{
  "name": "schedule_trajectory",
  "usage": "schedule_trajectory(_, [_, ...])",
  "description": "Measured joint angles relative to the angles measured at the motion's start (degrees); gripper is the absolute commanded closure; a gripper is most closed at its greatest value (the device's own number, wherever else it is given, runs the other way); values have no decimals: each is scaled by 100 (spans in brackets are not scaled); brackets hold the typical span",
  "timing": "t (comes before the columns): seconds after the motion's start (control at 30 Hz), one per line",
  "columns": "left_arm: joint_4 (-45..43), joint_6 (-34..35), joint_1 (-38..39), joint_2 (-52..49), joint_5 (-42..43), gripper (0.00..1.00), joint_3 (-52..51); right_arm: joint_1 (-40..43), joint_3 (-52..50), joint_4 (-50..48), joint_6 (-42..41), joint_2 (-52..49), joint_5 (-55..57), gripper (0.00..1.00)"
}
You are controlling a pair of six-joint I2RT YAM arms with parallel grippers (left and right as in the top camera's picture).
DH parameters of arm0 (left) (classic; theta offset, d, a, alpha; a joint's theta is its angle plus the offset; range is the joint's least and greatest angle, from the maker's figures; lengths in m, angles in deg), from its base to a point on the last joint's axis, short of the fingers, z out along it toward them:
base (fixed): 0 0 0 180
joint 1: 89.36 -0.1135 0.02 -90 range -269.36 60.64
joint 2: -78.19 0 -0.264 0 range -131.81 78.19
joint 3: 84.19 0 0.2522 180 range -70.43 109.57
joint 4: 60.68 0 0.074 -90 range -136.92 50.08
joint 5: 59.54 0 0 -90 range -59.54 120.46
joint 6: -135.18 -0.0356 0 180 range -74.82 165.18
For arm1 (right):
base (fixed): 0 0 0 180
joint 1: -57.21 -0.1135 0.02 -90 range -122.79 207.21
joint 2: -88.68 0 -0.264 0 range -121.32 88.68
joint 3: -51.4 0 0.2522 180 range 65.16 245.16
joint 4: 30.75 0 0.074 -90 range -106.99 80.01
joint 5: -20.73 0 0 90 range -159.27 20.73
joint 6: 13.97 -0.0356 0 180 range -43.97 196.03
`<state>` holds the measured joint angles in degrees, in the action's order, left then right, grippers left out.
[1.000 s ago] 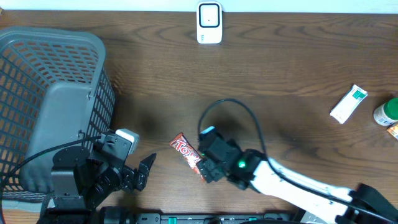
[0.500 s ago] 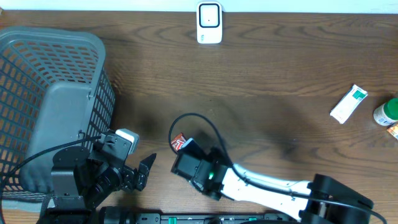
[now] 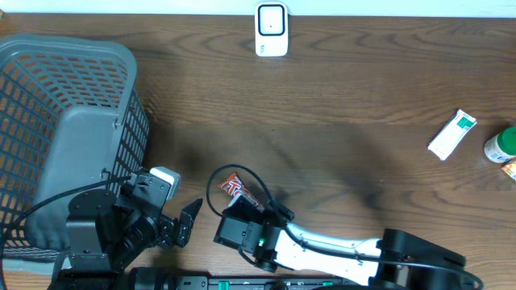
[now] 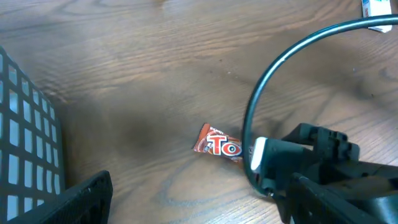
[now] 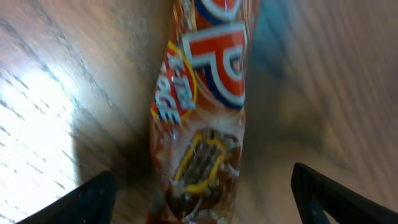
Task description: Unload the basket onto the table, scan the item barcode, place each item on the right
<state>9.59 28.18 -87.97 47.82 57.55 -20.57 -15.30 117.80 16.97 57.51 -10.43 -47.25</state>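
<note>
The item is a red and orange snack packet lying flat on the wooden table, also in the left wrist view. My right gripper hovers over its near end, open. In the right wrist view the packet lies between the two spread fingers, which do not touch it. My left gripper stands open and empty to the left of the packet, beside the basket. No barcode shows on the packet. A white scanner stands at the table's far edge.
A grey mesh basket fills the left side, and its wall shows in the left wrist view. A white tube and a green bottle lie at the far right. The right arm's cable loops above the packet.
My right arm has swung left along the front of the table, bringing its open gripper over the packet's near end. The left arm and the packet stay where they were.
</note>
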Motion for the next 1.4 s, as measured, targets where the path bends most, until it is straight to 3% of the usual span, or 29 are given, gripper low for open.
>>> schedule_trajectory(0.03, [4,0,0,0,0,13,0,-9,79,15,79,-79,48,20])
schedule_trajectory(0.13, [7,-2,0,0,0,13,0,-37,337,103,219,-317,120,50])
schedule_trajectory(0.2, [11,0,0,0,0,13,0,-48,597,256,291,-573,160,65])
schedule_trajectory(0.4, [7,-2,0,0,0,13,-2,-59,841,483,216,-852,155,82])
schedule_trajectory(0.5, [7,0,0,0,0,13,-2,-57,844,520,208,-872,197,97])
schedule_trajectory(0.73, [4,0,0,0,0,13,-2,4,986,874,72,-925,72,99])
schedule_trajectory(0.9, [7,-2,0,0,0,13,-2,433,1062,938,11,-772,-826,99])
schedule_trajectory(1.13, [7,0,0,0,0,13,-2,1821,1051,953,52,-90,-3405,99])
schedule_trajectory(1.4, [4,0,0,0,0,13,-2,3447,1047,1012,756,155,-6948,99])
